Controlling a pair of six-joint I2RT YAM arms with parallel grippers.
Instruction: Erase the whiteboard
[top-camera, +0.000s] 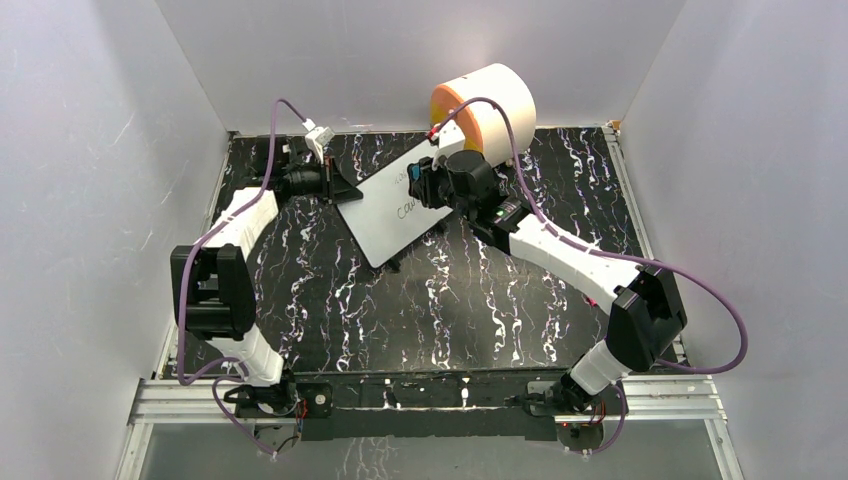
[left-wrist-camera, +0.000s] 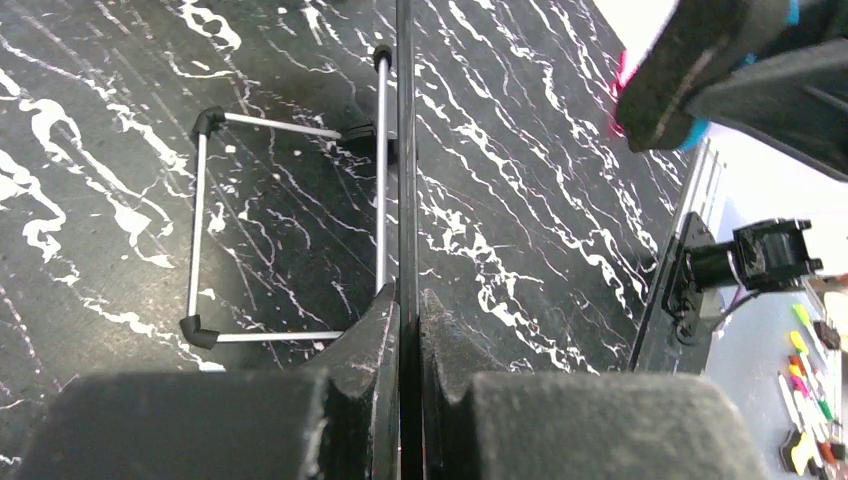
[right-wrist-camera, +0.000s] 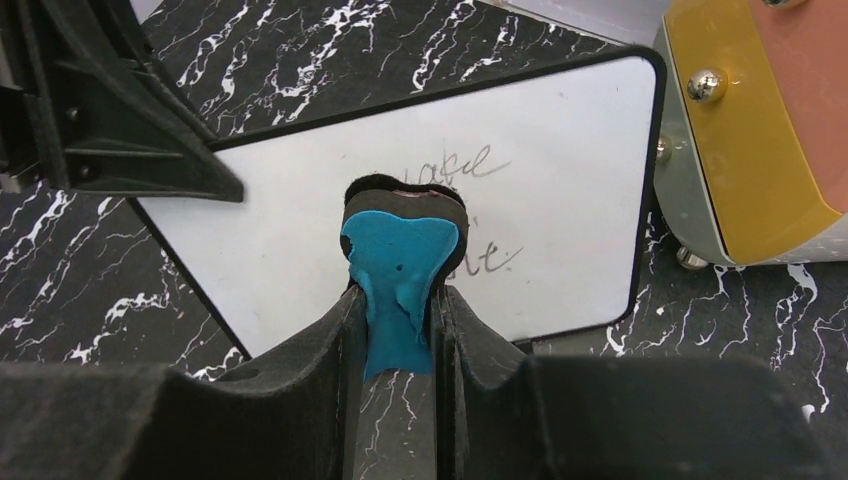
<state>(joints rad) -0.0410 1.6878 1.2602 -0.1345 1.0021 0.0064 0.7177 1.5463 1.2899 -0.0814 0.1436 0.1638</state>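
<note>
On the black marbled table (top-camera: 330, 300), the left gripper (left-wrist-camera: 405, 305) pinches its 2 fingers shut on the thin black frame of the whiteboard (top-camera: 390, 215), which sits diagonally at rear centre and bears faint handwriting. The right gripper (right-wrist-camera: 398, 300) clamps a blue eraser (right-wrist-camera: 400, 250) at the board's face, beside a cream-and-orange drawer unit (top-camera: 490, 100).

Robot lab test cell, not a home or shop. The bench (top-camera: 400, 300), w/ black marbled top, is boxed in on 3 sides by plain white panel walls (top-camera: 90, 150). Along the bench's near edge runs an aluminium extrusion rail (top-camera: 670, 398), w/ the left arm (top-camera: 245, 215) and right arm (top-camera: 570, 255) bolted there. Purple cables (top-camera: 743, 338) loop above the bench. Past the bench's edge in the left wrist view, coloured markers (left-wrist-camera: 805, 390) lie on a grey surface (left-wrist-camera: 755, 380).
</note>
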